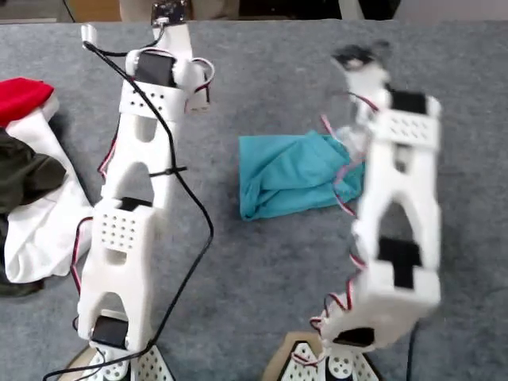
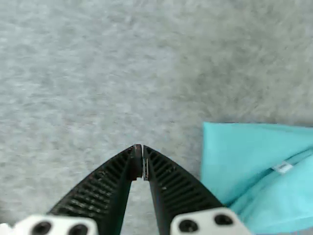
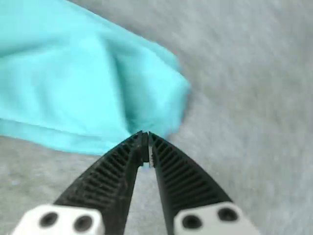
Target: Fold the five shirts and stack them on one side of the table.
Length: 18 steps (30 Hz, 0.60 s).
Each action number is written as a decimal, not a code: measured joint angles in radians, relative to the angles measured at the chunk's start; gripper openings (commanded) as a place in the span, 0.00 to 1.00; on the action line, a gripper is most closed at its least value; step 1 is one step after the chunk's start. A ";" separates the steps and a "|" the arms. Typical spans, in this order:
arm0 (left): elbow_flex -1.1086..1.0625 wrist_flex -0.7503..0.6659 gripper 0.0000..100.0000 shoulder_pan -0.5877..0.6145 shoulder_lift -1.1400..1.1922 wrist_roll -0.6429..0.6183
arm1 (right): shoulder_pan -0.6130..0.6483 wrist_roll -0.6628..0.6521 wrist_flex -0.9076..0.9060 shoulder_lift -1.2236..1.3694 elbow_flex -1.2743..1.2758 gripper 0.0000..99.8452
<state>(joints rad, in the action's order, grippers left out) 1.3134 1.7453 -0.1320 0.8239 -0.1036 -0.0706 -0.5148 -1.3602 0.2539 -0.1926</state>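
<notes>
A teal shirt (image 1: 290, 175) lies partly folded and rumpled in the middle of the grey table (image 1: 262, 270). My left gripper (image 2: 138, 164) is shut and empty over bare table, with the teal shirt (image 2: 259, 171) off to one side of it. In the high view that left gripper (image 1: 168, 14) is well short of the far edge. My right gripper (image 3: 145, 147) is shut, its tips in line with a corner of the teal shirt (image 3: 73, 83), with no cloth seen between them. From above, the right gripper (image 1: 357, 57) sits over the shirt's right end.
A pile of shirts lies at the table's left edge: a red one (image 1: 22, 95), a white one (image 1: 44, 214) and a dark green one (image 1: 24, 178). A black cable (image 1: 194, 206) runs along the left arm. Bare table lies in front of the teal shirt.
</notes>
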 measured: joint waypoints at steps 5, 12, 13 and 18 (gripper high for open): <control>-0.091 0.005 0.02 0.060 -0.080 0.015 | 0.135 -0.006 -0.224 0.339 -0.474 0.01; -0.519 0.005 0.02 0.058 -0.345 0.017 | 0.186 -0.009 -0.404 0.770 -1.079 0.01; -0.588 0.002 0.02 0.058 -0.387 0.017 | 0.186 -0.009 -0.404 0.799 -1.117 0.01; -0.914 -0.084 0.02 0.058 -0.594 0.044 | 0.184 -0.009 -0.402 0.881 -1.208 0.01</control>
<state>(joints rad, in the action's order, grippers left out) 0.3989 1.6609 -0.0736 0.2302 -0.0591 0.1135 -0.5240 -1.7622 1.1347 -1.4001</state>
